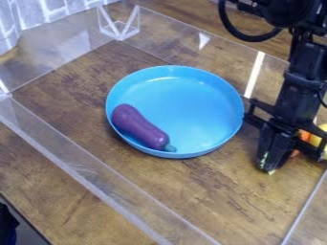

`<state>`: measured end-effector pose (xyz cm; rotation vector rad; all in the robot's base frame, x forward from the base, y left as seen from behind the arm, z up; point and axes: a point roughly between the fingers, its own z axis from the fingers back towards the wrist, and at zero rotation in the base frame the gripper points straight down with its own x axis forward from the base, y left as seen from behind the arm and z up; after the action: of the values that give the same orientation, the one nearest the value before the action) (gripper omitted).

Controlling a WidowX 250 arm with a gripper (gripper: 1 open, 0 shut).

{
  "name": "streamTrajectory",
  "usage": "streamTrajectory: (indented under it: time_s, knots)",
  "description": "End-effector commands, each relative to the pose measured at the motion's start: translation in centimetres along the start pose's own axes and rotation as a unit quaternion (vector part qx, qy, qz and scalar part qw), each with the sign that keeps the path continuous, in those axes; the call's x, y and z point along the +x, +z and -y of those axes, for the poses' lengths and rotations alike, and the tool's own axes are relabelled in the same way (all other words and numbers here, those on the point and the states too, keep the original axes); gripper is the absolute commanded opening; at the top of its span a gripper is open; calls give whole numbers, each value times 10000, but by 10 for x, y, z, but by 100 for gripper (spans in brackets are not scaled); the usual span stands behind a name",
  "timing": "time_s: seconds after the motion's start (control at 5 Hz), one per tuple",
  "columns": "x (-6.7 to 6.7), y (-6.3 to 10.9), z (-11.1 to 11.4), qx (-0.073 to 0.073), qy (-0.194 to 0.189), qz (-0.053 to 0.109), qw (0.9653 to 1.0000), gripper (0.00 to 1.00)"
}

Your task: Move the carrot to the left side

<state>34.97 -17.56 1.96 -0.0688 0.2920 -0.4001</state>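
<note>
probably a lab: clear acrylic walls [76, 177] enclose a wooden tabletop [192, 191].

Black arm at right, gripper [272, 158] pointing steeply down, jaws seemingly closed.

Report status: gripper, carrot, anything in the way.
Black gripper down at the wooden table, shut. Small orange carrot mostly hidden behind it; grip unconfirmed. Blue round plate with purple eggplant lies to the left.

No text, label, brand, number or sign can be read anywhere: none on the blue plate [175, 110], the eggplant [141, 127], the wooden table [76, 105] or the arm.
</note>
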Motion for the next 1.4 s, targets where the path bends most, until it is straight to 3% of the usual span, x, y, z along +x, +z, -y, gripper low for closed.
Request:
streamTrajectory:
  time_s: [0.0, 0.6, 1.0, 1.2]
  knots:
    - [-6, 19, 10, 103, -178, 143, 9997, 0]
    - [-21, 52, 10, 311, -111, 184, 9993, 0]
    - [-39, 94, 6, 503, 22, 424, 9978, 0]
    - [-45, 104, 5, 573, 65, 428, 9974, 0]
